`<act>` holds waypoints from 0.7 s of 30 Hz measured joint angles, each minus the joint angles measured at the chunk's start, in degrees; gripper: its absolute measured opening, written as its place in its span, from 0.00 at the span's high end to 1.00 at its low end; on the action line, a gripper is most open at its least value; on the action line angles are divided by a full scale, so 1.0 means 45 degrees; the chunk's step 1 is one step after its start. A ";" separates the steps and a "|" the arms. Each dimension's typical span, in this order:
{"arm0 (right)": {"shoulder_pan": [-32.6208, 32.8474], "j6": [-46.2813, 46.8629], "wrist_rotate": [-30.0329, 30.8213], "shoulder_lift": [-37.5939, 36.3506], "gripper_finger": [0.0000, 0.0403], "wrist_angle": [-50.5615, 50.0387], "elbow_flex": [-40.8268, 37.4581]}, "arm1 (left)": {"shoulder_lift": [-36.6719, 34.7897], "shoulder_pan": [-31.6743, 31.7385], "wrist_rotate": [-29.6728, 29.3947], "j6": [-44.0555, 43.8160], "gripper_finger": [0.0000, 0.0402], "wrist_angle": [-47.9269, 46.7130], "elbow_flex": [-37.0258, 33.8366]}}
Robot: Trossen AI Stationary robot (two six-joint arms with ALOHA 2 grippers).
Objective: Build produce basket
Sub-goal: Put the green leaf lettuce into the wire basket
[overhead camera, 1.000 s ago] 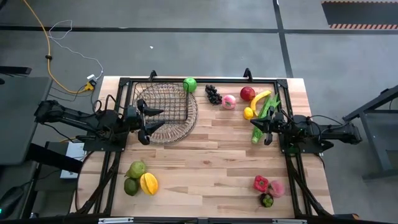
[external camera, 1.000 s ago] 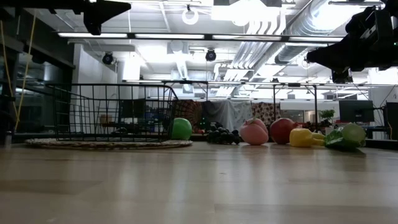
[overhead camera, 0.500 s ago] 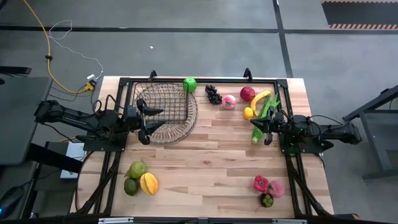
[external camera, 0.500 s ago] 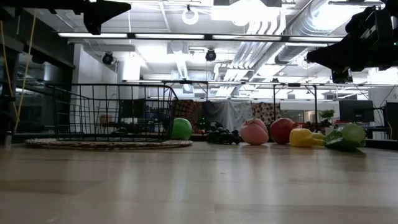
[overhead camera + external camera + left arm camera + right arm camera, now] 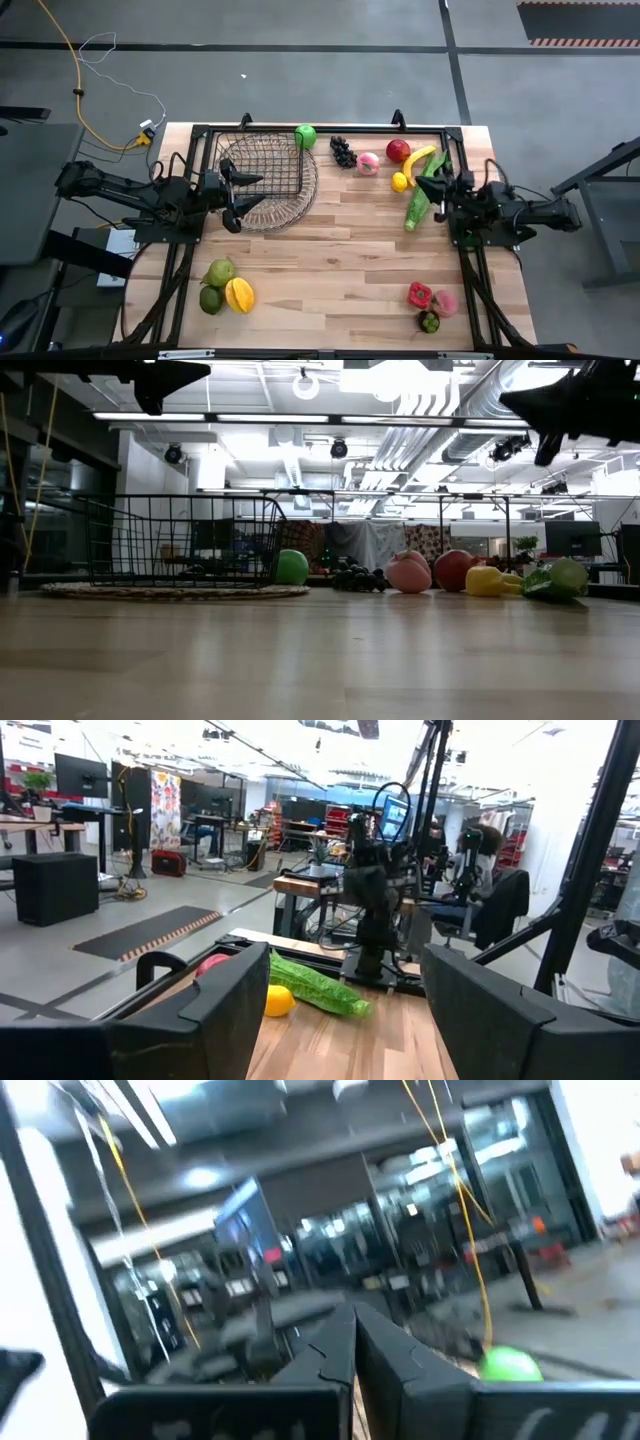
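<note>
While both arms hang above the table, I log the geometry for the next pick:
Left gripper (image 5: 240,196): over the left rim of the basket (image 5: 311,186), fingers spread wide in its wrist view, holding nothing
Right gripper (image 5: 440,197): at the right side of the table, fingers pressed together in its wrist view, nothing between them
Basket: far-left on the table; from above I see no produce inside
Leafy stalk (image 5: 417,204): lying flat just left of the right gripper, apart from it as far as I can tell
Stalk long axis: runs far to near, near end angled slightly left, so roughly crosswise to the right arm's reach
Nearer arm: right, clearly; the left is well apart from the stalk, with the basket between
Far row: green fruit (image 5: 305,135), dark grapes (image 5: 343,151), pink piece (image 5: 368,163), red piece (image 5: 398,150), yellow pieces (image 5: 417,160)
Judgement: right gripper must spread its fingers, shift left and descend across the stalk's width, then carry it left to the basket
</note>
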 joint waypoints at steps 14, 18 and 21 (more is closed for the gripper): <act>-0.0005 0.1218 0.0886 0.4720 0.62 -0.6787 0.4871 | -0.0005 0.0000 -0.0104 0.0009 0.38 0.0030 -0.0005; -0.0005 0.2832 0.0640 0.6759 0.45 -1.2458 0.7619 | -0.0002 0.0000 -0.0109 0.0370 0.38 0.0029 -0.0005; -0.0017 0.5130 0.0636 0.8069 0.40 -1.5850 0.9108 | -0.0004 0.0000 -0.0118 0.0369 0.38 0.0025 -0.0005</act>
